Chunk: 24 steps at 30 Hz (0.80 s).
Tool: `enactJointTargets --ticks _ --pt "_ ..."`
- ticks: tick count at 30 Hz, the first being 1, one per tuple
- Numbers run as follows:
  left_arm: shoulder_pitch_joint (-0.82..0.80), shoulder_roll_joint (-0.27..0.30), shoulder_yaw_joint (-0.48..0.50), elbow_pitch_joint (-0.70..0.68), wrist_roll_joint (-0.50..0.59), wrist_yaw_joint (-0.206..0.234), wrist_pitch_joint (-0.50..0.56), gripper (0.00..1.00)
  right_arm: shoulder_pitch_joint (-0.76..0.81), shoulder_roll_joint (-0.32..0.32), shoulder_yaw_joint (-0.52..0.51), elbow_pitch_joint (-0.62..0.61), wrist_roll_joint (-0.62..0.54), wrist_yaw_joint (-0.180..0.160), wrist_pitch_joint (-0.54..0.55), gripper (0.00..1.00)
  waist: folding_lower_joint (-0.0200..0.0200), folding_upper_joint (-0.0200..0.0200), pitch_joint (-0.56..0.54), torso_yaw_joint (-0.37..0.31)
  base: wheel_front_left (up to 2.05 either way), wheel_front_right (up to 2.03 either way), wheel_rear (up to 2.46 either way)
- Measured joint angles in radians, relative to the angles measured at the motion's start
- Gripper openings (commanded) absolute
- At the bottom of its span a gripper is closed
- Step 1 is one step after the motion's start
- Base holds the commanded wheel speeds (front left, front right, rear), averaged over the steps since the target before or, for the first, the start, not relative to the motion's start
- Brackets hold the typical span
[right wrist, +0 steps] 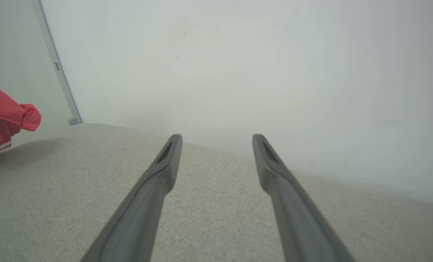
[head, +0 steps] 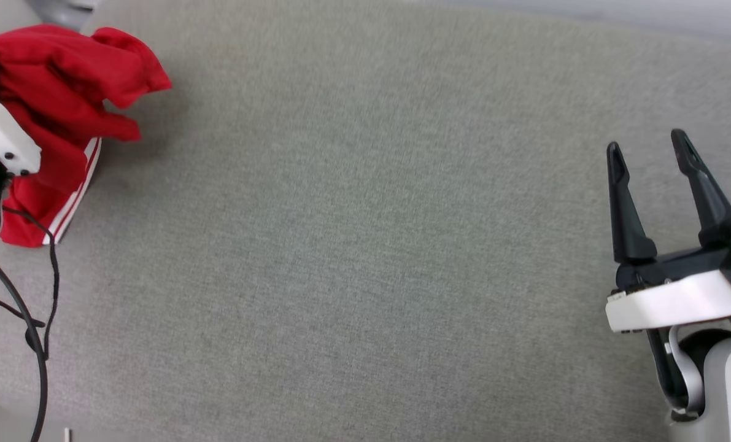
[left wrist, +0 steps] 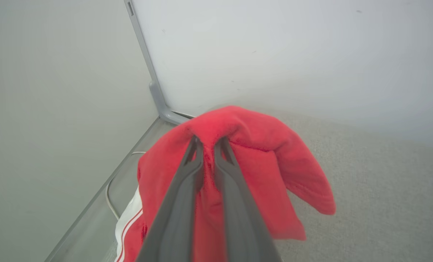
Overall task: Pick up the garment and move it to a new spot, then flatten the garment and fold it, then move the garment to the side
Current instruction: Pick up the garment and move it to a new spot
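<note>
left gripper point(left wrist: 209, 143): fingers were drawn narrow and clamped on a bunched fold of the red jersey t-shirt point(left wrist: 260, 171), which was held up as a crumpled bundle.
garment position: the red jersey t-shirt was seen at the far left of the grey fabric surface point(head: 365, 245), close to the corner of the pale wall panels point(left wrist: 274, 54). its red-and-white striped trim point(head: 80, 190) hung lowest, and whether that part touched the surface could not be told.
right gripper point(head: 646, 142): fingers were spread wide, nothing was held, and it was seen at the right side, well apart from the shirt.
step in hand: the pick-up-and-move step was judged to be under way. flattening and folding were not yet begun.
next move: the bundle would need to be carried toward the open middle of the surface and released there, so that it could be spread flat by both grippers.
</note>
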<state>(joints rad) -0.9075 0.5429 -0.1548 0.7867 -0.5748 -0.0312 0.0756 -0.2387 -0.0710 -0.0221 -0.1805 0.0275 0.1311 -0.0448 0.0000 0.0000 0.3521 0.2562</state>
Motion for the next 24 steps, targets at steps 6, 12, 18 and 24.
enactJointTargets --ticks 6,12,18,24 --pt "0.006 0.009 -0.008 -0.063 0.036 0.037 -0.081 0.00 0.044 0.014 -0.020 0.021 0.018 0.000 -0.019 1.00 0.0000 0.0000 -0.086 -0.029 0.00 0.00 0.00" --pt "0.056 -0.002 -0.012 -0.186 0.046 0.067 -0.141 0.00 0.087 0.018 -0.046 0.034 0.054 0.000 -0.031 1.00 -0.0001 0.0000 -0.154 -0.081 0.00 0.00 0.00" --pt "0.146 -0.025 -0.015 -0.374 0.044 0.098 -0.167 0.00 0.124 0.018 -0.053 0.039 0.072 0.000 -0.033 1.00 -0.0001 0.0000 -0.203 -0.145 0.00 0.00 0.00" --pt "0.269 -0.071 -0.040 -0.598 0.023 0.137 -0.134 0.00 0.140 0.019 -0.051 0.036 0.089 0.000 -0.031 1.00 -0.0001 0.0000 -0.224 -0.209 0.00 0.00 0.00"
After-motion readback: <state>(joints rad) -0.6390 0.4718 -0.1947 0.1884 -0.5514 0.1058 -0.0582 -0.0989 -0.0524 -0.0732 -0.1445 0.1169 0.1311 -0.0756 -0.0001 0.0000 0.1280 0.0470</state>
